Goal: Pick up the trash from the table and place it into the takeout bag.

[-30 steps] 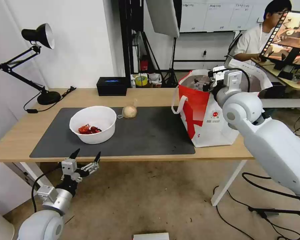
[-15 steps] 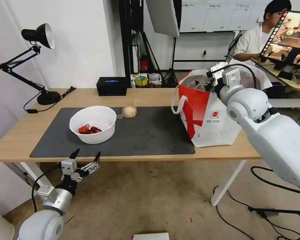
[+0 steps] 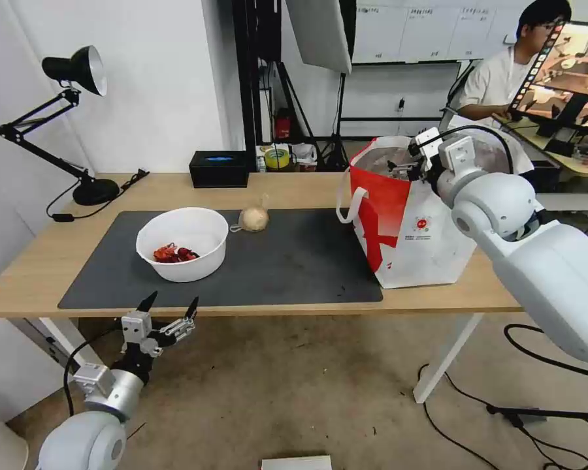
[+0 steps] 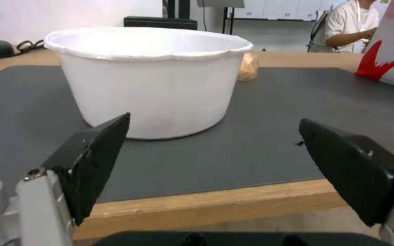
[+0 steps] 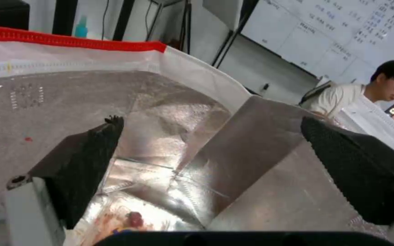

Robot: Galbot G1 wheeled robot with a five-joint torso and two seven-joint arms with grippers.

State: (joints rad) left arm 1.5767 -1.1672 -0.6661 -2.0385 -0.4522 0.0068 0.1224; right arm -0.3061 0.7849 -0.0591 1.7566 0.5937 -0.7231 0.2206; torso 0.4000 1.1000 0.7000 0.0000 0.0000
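I have the right gripper (image 3: 398,171) poised over the open mouth of the takeout bag (image 3: 405,228), at the upper right of the head view; its jaws are spread wide with nothing between them, and the wrist view looks nearly level past them onto the foil lining. Some reddish scraps lie at the bottom there (what exactly, I cannot tell). I read that as a drop just made, the opening kept wide so nothing snags.

The left gripper (image 3: 170,307) hangs at the lower left of the frame, just off the near edge of the table (image 3: 294,186), also fully open and holding nothing. It faces the white bowl (image 3: 182,243), which puts it level for a side approach to the wall of that bowl, I would guess.

Counting what remains on the dark mat (image 3: 294,261): one white bowl with red scraps (image 3: 174,253) in it, left of centre, and one beige wrapped lump (image 3: 254,219) just beyond it, toward the middle. Two pieces of trash, then, both well apart from the one bag standing upright at the mat's right end.
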